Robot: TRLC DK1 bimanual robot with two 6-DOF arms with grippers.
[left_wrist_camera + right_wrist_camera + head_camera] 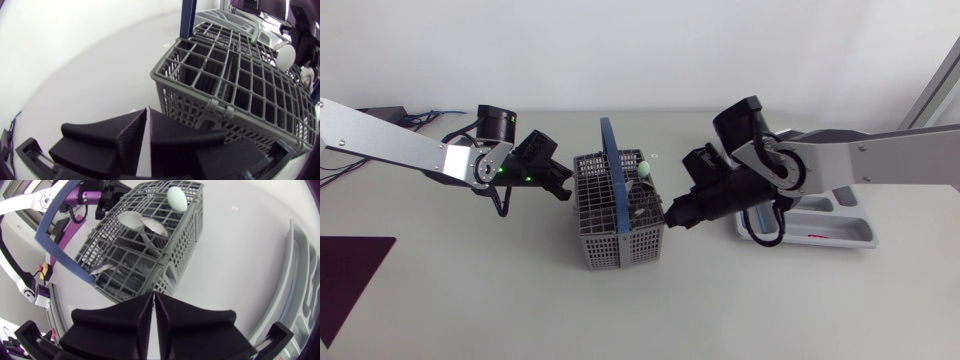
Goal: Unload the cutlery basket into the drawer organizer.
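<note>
The left gripper (pixel 562 187) sits just beside the basket's left wall, its fingers pressed together with nothing between them. The grey cutlery basket (pixel 620 250) stands in the middle of the table (pixel 470 300) under a blue handle (pixel 610 160). It holds spoons (pixel 131 219) (a pale green spoon (pixel 643 168) among them). The right gripper (pixel 673 214), likewise closed on nothing, is at the basket's right side. The white drawer organizer (pixel 865 238) lies further right.

**Grey plastic, bright metal, matt black**

The cutlery basket (pixel 620 228) is matt grey plastic lattice with a smooth blue plastic handle (pixel 612 165). The spoons (pixel 145 225) in it are polished metal. A pale green utensil head (pixel 177 199) looks like smooth plastic. The drawer organizer (pixel 855 222) is smooth light-grey plastic. The left gripper (pixel 146 120) and right gripper (pixel 154 301) are matt black and finely ribbed. The table (pixel 470 290) is matt white.
</note>
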